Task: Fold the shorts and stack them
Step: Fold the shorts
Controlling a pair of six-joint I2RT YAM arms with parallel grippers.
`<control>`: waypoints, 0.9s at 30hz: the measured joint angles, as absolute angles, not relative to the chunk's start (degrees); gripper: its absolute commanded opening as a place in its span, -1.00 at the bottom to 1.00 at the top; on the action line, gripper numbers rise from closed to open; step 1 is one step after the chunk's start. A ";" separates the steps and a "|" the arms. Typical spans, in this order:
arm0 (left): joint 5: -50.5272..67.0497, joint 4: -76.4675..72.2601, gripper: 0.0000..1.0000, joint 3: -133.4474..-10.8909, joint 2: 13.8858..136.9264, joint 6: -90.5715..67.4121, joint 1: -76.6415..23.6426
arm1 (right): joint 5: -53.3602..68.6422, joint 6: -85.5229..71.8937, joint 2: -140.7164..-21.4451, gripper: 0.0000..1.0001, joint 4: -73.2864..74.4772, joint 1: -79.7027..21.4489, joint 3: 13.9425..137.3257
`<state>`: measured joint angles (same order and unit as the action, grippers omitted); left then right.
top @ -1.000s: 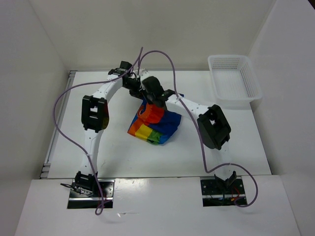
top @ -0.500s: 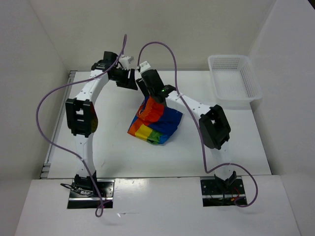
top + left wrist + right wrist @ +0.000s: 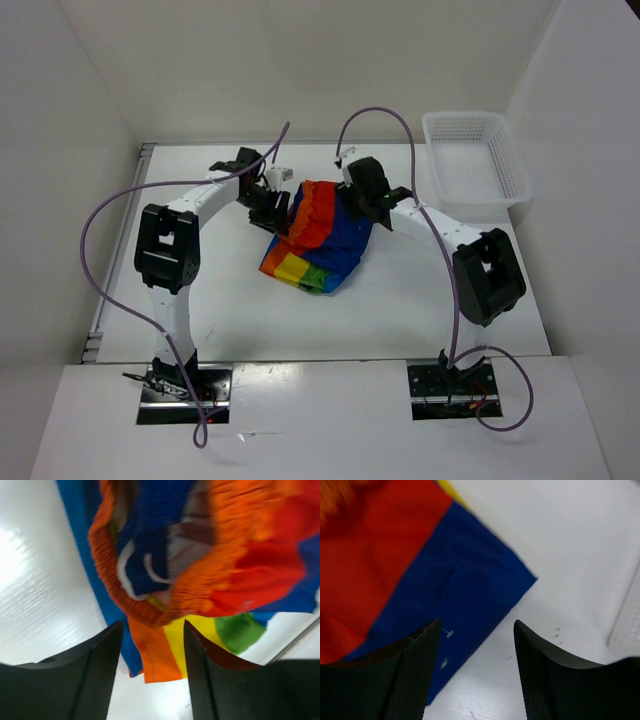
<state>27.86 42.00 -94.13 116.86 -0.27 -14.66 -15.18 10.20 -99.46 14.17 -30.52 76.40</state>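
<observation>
Left gripper (image 3: pixel 151 630): jaws partly apart, empty, at the left side of the shorts (image 3: pixel 322 238).
Right gripper (image 3: pixel 476 625): jaws partly apart, empty, over their blue corner.
Shorts: bunched mid-table (image 3: pixel 450 300), between both grippers.
Basket (image 3: pixel 475 160): far right corner.

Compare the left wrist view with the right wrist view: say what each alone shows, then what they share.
Left wrist only: the gathered orange waistband of the rainbow-striped cloth shorts, plus yellow and green stripes. Right wrist only: a flat blue corner beside a red panel. Both: the shorts lying on the white table, and an open hand holding nothing, the left hand and the right hand.
</observation>
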 measured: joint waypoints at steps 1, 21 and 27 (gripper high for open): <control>27.33 42.00 0.22 -93.43 117.43 -0.27 -14.66 | -14.41 10.17 -99.74 0.30 15.00 -29.85 74.94; 32.60 40.23 -0.03 -90.96 117.80 -0.40 -16.01 | 11.79 -6.26 -115.96 0.42 16.71 -11.42 81.25; 34.26 40.42 -0.69 -90.96 119.98 -0.36 -17.87 | 15.64 -11.22 -118.45 0.26 16.67 -10.46 82.41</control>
<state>34.26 40.42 -90.96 119.98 -0.36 -17.87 15.64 -11.22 -118.45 16.67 -10.46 82.41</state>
